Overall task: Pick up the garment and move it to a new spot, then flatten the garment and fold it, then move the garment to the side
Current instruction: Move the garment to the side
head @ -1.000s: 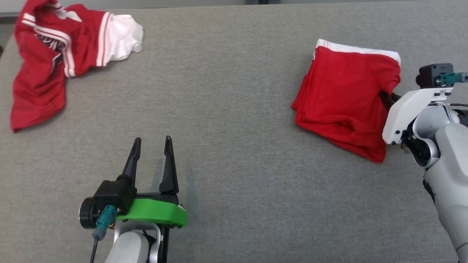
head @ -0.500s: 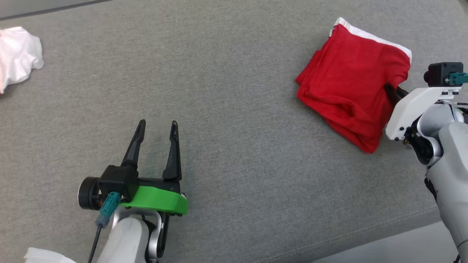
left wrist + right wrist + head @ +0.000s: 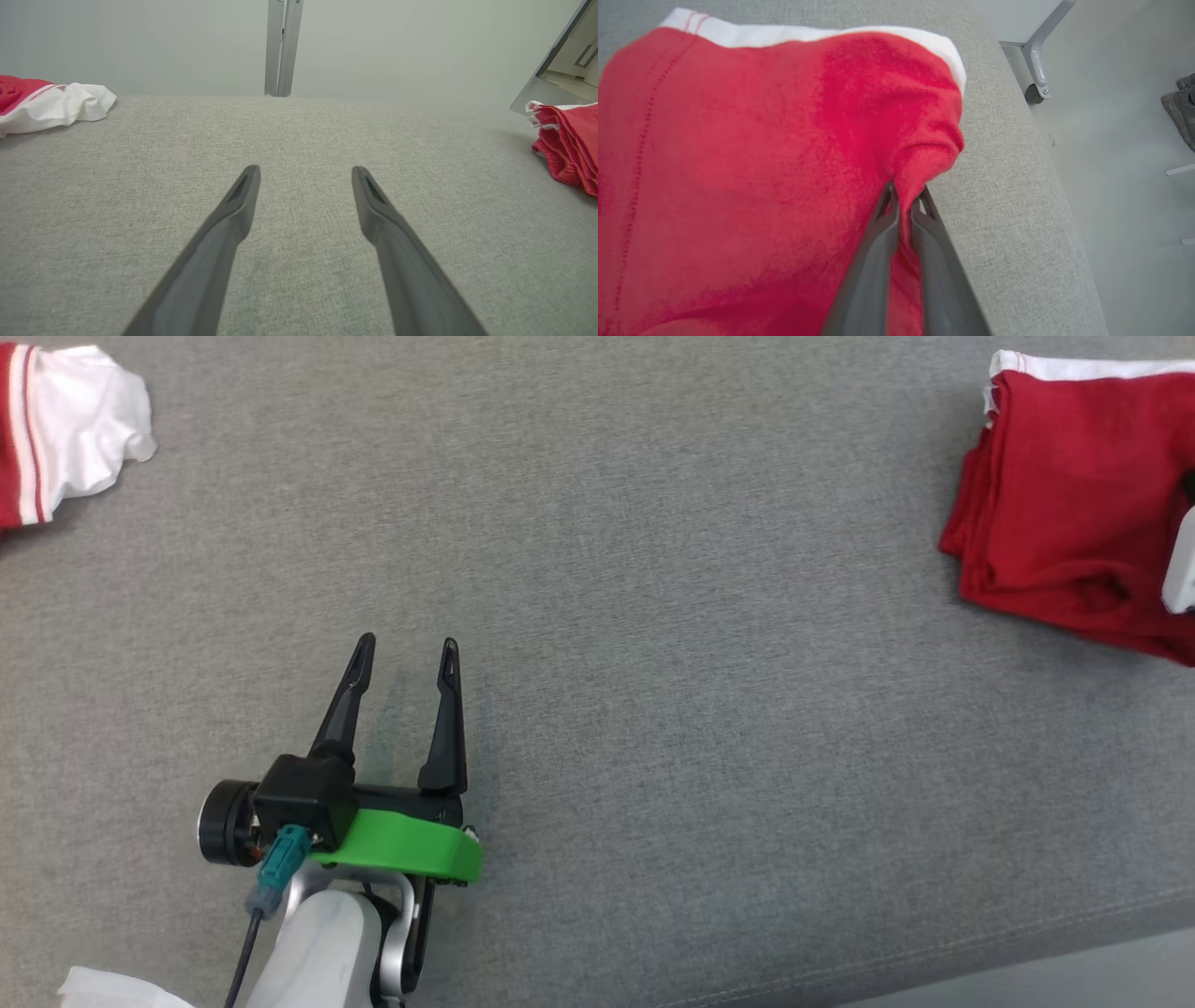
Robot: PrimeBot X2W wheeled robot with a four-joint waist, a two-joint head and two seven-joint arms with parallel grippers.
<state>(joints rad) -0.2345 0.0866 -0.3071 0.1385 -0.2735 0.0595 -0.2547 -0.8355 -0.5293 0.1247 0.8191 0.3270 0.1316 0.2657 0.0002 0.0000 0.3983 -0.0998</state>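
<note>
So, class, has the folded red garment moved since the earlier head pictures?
Yes. Measured against the crumpled jersey, the folded red garment has shifted to the robot's right: the gap between them has widened. The right gripper is shut on it.

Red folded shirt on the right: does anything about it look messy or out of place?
Mostly neat, but one corner of the folded red shirt is bunched into a ridge where the right claw pinches it, close to the table's edge. Far left, another red-and-white garment lies crumpled.
</note>
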